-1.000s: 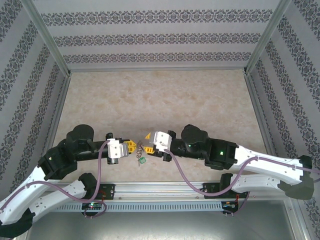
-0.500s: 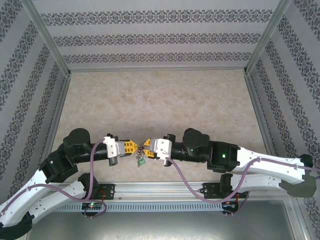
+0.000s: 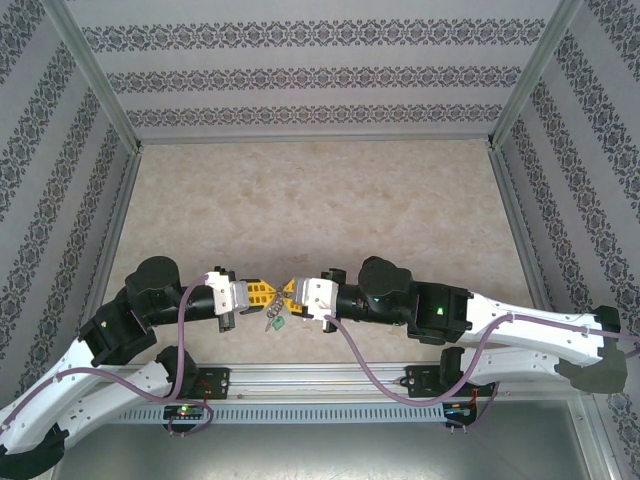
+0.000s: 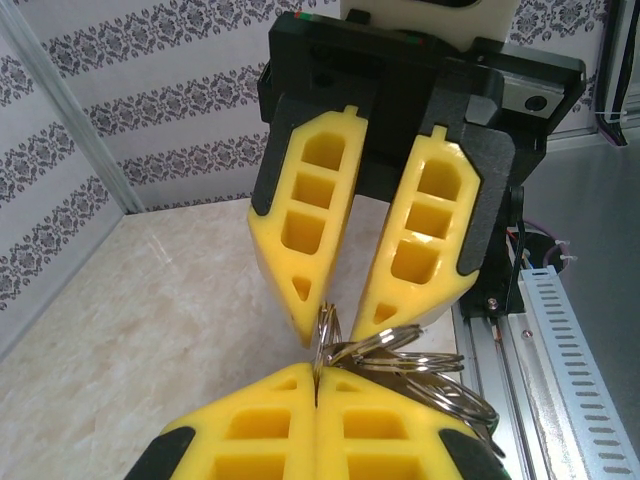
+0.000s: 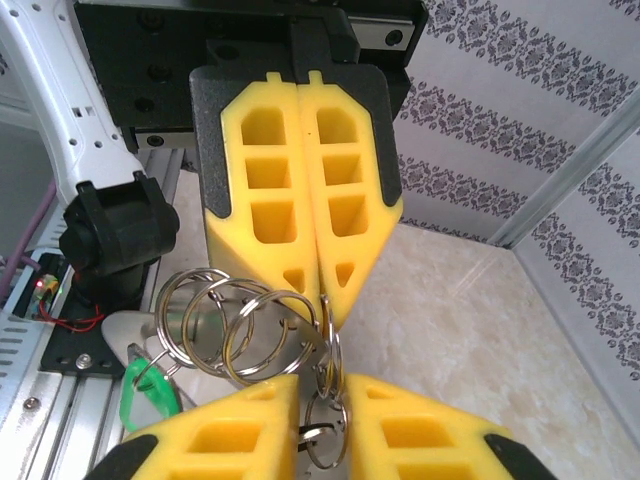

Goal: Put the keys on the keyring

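Observation:
The keyring (image 3: 274, 313) hangs between both grippers near the table's front edge, its green tag (image 3: 280, 322) below it. My left gripper (image 3: 267, 292) is shut on one of its metal rings (image 4: 327, 330); in the left wrist view my left gripper (image 4: 318, 368) has its yellow fingers pressed together on that ring. My right gripper (image 3: 290, 292) faces it tip to tip. In the right wrist view my right gripper (image 5: 320, 385) is open, with linked small rings (image 5: 322, 430) hanging in the gap. Several larger rings (image 5: 235, 320) and the green tag (image 5: 140, 395) fan out leftward. The key's black head is hidden.
The beige table (image 3: 320, 200) stretches away behind the grippers, walled by patterned panels. A metal rail (image 3: 320, 378) with cables runs along the near edge just under the grippers.
The two grippers still meet tip to tip. The right gripper came a little nearer, its fingers now straddling the keyring's rings.

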Controlling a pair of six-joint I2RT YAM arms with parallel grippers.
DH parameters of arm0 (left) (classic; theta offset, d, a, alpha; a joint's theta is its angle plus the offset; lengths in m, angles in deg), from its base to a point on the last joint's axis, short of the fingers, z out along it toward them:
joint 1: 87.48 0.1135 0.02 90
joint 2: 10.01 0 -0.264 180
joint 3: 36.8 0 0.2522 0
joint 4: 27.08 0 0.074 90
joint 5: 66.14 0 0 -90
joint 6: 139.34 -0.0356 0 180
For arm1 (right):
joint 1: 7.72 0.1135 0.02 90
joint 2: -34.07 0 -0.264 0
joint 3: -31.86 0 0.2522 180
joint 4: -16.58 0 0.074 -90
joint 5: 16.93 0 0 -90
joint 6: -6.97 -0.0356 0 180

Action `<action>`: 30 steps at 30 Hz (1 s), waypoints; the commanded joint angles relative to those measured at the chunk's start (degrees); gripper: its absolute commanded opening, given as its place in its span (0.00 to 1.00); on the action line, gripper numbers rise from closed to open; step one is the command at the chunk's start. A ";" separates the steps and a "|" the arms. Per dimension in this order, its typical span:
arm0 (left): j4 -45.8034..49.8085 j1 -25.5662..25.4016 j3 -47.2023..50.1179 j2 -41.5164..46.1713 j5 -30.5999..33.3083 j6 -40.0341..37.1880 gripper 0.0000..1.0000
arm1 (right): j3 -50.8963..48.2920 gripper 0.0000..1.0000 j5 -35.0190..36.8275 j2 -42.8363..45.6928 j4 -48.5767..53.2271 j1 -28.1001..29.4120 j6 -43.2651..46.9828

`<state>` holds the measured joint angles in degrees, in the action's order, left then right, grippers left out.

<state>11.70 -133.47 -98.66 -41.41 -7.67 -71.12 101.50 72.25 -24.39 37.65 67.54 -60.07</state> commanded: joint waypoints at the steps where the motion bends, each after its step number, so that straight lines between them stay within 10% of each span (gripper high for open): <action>1: -3.13 0.47 0.37 0.39 -1.78 0.61 0.00 | 0.77 0.19 0.81 -0.19 -1.67 0.11 0.52; 8: -2.70 0.47 0.44 0.28 -1.82 0.30 0.00 | 1.08 0.00 1.59 -0.82 -1.49 0.01 1.08; 14: 0.80 0.47 -0.22 -0.35 0.64 -1.39 0.01 | 3.12 0.00 7.39 -0.40 3.18 -0.02 2.70; 20: 9.09 0.47 -3.45 -0.85 8.28 -8.15 0.33 | 11.77 0.00 11.85 -3.95 18.74 -0.04 6.57; 30: 13.96 0.47 -10.72 -4.13 10.71 -15.30 0.30 | 19.17 0.00 7.55 -7.34 31.40 -0.07 7.82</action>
<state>23.15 -133.47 -107.03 -43.94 2.60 -82.42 117.89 81.38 -31.51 64.58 67.50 -53.01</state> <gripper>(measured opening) 0.304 0.063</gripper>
